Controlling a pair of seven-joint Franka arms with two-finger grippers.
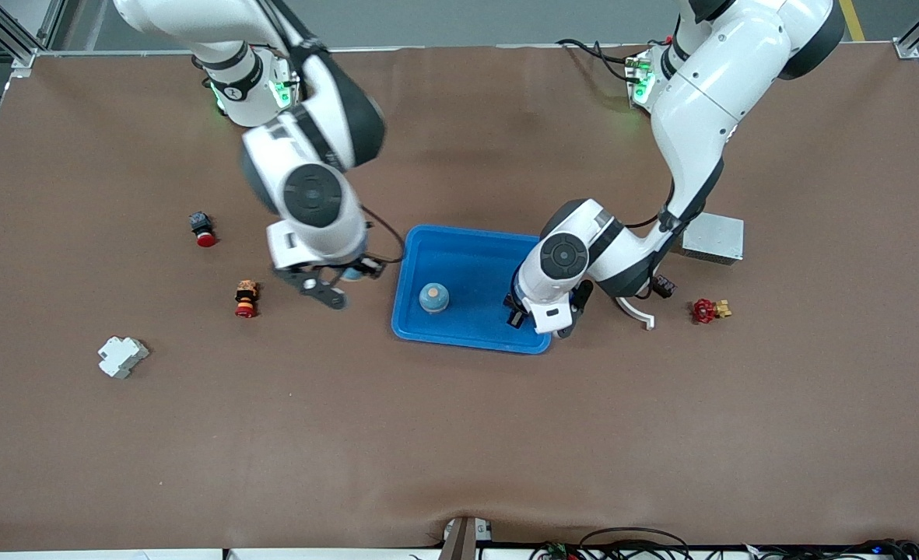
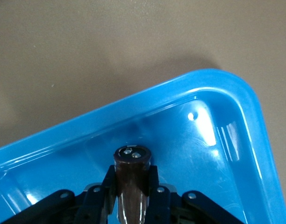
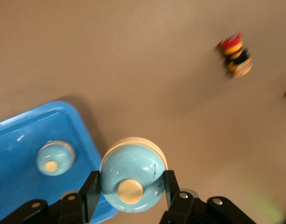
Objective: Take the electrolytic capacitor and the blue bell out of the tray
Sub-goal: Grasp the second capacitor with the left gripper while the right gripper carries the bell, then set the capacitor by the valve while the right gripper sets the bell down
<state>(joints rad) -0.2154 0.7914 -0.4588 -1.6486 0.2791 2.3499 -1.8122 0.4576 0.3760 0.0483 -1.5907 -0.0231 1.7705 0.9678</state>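
Over the blue tray (image 1: 498,253), at its corner toward the left arm's end: left gripper (image 2: 132,193), clamped on a dark brown capacitor (image 2: 132,179), lower part cut off in the left wrist view. Beside the tray, over bare table toward the right arm's end: right gripper (image 3: 130,189), closed around a pale blue bell (image 3: 132,177). Inside the tray, a second blue bell (image 1: 433,296). Farther toward the right arm's end, blurred, a red, yellow and black part (image 3: 236,55).

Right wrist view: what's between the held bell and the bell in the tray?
Just the tray rim and bare tray floor lie between the held bell in the right gripper and the tray bell, per right wrist view.
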